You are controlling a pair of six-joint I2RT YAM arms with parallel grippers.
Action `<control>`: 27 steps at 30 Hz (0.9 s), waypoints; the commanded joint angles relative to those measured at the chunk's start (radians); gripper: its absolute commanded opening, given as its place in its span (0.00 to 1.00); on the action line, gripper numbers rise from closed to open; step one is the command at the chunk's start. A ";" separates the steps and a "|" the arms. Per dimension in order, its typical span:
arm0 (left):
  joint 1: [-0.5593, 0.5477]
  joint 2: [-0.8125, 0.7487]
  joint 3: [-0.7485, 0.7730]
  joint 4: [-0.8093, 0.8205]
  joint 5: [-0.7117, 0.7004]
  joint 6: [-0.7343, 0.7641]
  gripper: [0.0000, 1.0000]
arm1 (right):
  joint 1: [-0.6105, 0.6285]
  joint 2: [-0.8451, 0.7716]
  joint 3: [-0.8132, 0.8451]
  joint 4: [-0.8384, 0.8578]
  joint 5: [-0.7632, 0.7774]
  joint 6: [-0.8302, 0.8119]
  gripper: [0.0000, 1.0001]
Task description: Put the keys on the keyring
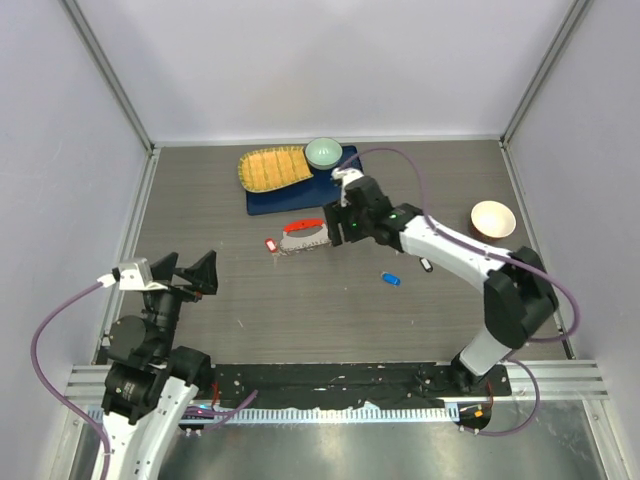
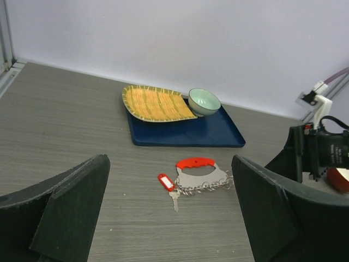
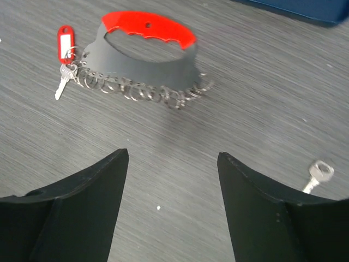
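Leftmost, the left gripper (image 1: 188, 272) hangs with fingers spread wide, holding nothing, well apart from the keyring (image 1: 305, 236). At mid-table the red-headed key (image 1: 271, 244) touches the keyring's left end. The right gripper (image 1: 333, 224) — fingers parted, gripping nothing — is just right of the keyring, and the blue-headed key (image 1: 390, 279) lies farther right.

We see keyring (image 3: 152, 73) flat on table: grey plate, curved red top edge, row of small metal rings along lower edge. At row's left end, red-headed key (image 3: 64, 39) touching rings, silver blade pointing away from plate; we cannot tell if threaded. Well apart from keyring, blue-headed key (image 1: 390, 279) lies loose.
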 commanded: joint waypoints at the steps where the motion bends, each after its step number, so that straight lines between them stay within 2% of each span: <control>1: 0.023 0.026 0.035 -0.015 0.022 -0.003 1.00 | 0.098 0.126 0.146 0.032 0.077 -0.099 0.64; 3: 0.025 0.034 0.038 -0.018 0.024 0.000 1.00 | 0.140 0.185 0.185 0.032 0.077 -0.131 0.57; 4: 0.026 0.034 0.040 -0.023 0.021 0.001 1.00 | 0.152 0.240 0.225 0.031 0.074 -0.141 0.50; 6: 0.026 0.026 0.038 -0.026 0.014 0.006 1.00 | 0.167 0.284 0.262 0.021 0.074 -0.165 0.45; 9: 0.028 0.020 0.037 -0.026 0.014 0.011 1.00 | 0.184 0.364 0.325 0.006 0.062 -0.196 0.33; 11: 0.028 0.019 0.035 -0.026 0.013 0.012 1.00 | 0.189 0.407 0.361 -0.011 0.039 -0.208 0.29; 15: 0.028 0.016 0.034 -0.026 0.014 0.017 1.00 | 0.196 0.456 0.398 -0.031 0.010 -0.251 0.24; 27: 0.027 0.023 0.032 -0.021 0.025 0.024 1.00 | 0.210 0.519 0.443 -0.042 -0.036 -0.359 0.22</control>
